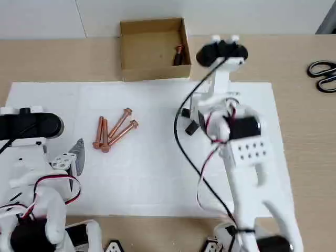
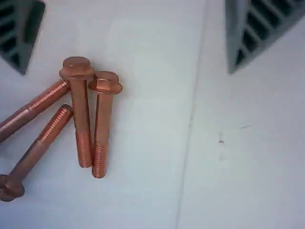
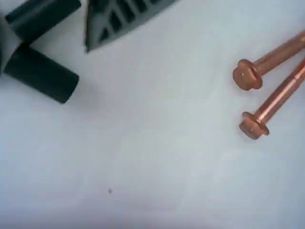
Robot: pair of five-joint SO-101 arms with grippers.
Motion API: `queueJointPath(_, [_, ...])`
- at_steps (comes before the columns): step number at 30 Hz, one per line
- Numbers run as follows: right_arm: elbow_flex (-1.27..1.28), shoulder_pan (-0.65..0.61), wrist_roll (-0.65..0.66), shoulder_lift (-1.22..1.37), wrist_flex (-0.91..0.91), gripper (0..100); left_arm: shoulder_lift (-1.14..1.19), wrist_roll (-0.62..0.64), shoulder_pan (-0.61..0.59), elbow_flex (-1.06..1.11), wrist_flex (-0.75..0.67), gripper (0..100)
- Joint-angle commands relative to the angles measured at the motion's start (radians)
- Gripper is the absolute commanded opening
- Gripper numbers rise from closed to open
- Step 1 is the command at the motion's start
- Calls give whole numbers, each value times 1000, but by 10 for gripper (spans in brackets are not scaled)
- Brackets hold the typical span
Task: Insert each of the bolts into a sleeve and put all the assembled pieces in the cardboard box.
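Note:
Several copper bolts [image 1: 113, 128] lie loose in a fan on the white sheet [image 1: 152, 178]. My left gripper [image 1: 76, 153] is near its arm's base, just left of them and open. From the left wrist the bolts [image 2: 88, 119] are below the spread fingers [image 2: 257, 28], none held. Two black sleeves [image 1: 190, 125] lie beside the right arm [image 1: 233, 131]. The right wrist view has both sleeves [image 3: 40, 78] by my open right gripper [image 3: 45, 45], one finger [image 3: 119, 19] next to them, and two bolt heads [image 3: 248, 76] farther off. One assembled bolt and sleeve [image 1: 178, 55] rests in the cardboard box [image 1: 152, 71].
Scissors [image 1: 321, 75] lie at the table's far right edge. The right arm's cables [image 1: 191, 157] hang over the middle of the sheet. Bare sheet stretches between the bolts and the sleeves.

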Motion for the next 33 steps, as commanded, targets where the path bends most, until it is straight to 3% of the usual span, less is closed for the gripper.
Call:
queueJointPath(1, [-249,10,-80,196,131,136,-6,-3,2,-4,5,255])
queueJointPath(7, [-506,1,-252,510,332,134,-6,-3,2,-2,5,255])
queueJointPath(13, [-548,-53,-365,587,427,133,-6,-3,2,-2,5,255])
queueJointPath(33, [-552,-48,-371,776,323,133,-6,-3,2,-2,5,255])
